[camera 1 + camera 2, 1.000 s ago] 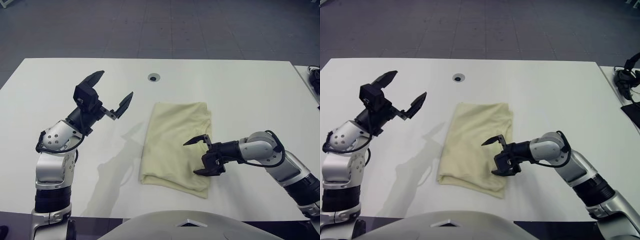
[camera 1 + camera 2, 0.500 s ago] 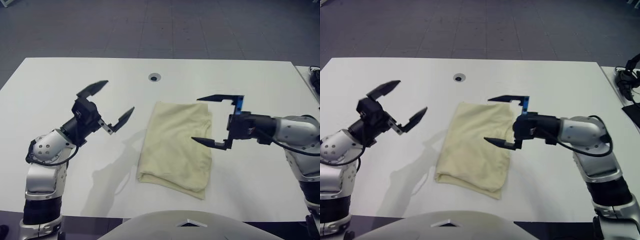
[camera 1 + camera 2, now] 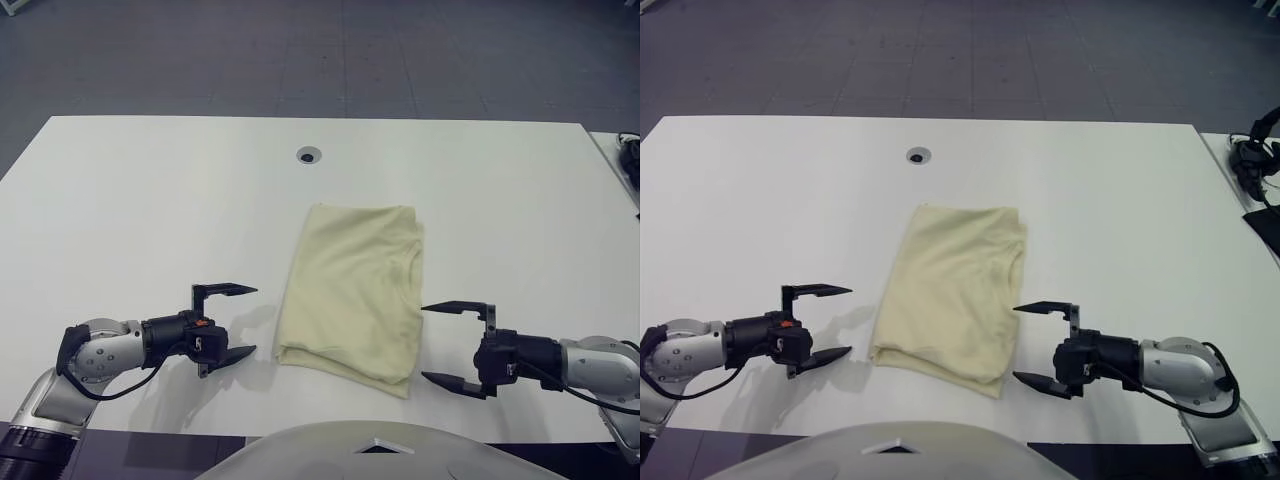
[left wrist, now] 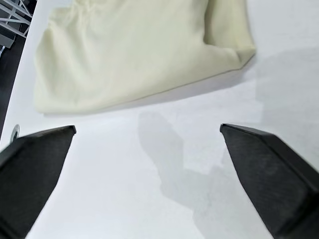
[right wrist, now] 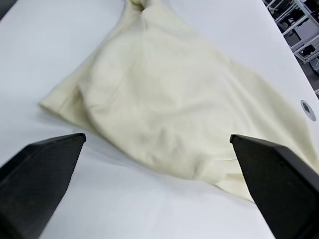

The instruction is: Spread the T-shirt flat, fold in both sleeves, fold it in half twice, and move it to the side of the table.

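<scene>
The pale yellow T-shirt [image 3: 350, 290] lies folded, slightly rumpled, between my left gripper [image 3: 254, 319] and right gripper [image 3: 424, 343], both spread apart.

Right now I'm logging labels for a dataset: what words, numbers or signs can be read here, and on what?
None can be read: the shirt is plain, the table carries no print, and the left gripper and right gripper show no legible marks.

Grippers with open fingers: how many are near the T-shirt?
2. The left gripper is left of the T-shirt; the right gripper is right of it. Neither touches it.
</scene>
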Motion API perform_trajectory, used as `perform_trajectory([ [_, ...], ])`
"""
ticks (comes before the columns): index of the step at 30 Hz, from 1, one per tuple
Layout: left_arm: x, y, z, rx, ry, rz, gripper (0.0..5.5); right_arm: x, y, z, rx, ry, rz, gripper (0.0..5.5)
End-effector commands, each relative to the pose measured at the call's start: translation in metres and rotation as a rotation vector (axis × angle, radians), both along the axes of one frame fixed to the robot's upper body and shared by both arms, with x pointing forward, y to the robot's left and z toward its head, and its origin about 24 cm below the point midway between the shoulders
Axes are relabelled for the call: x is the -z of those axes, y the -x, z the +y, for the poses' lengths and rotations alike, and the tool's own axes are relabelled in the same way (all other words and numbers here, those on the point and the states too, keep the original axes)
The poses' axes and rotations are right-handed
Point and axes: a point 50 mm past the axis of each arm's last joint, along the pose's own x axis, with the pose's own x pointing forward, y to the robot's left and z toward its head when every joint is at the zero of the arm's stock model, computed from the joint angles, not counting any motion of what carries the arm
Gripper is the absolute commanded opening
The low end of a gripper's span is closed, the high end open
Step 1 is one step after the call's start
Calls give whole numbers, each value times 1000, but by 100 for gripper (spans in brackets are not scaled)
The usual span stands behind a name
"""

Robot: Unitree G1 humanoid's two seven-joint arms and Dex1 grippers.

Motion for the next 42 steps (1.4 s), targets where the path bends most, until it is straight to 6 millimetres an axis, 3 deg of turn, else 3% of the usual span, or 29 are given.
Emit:
perform_trajectory([
  [1, 12, 2, -7, 89, -60, -6, 539, 11, 5, 1, -52, 67, 7, 540],
  [6, 23, 10, -21, 192, -63, 15, 539, 25, 17, 7, -121, 85, 47, 540],
  [9, 29, 14, -26, 243, -81, 19, 489, 31, 20, 8, -151, 105, 40, 540],
  [22, 37, 18, -33, 290, -86, 31, 249, 31, 6, 19, -207, 109, -76, 327],
  [37, 37, 22, -29, 255, -65, 94, 12, 35, 11, 29, -233, 67, -17, 105],
  [42, 35, 26, -29, 225, -33, 168, 0, 32, 8, 28, -207, 48, 38, 17],
])
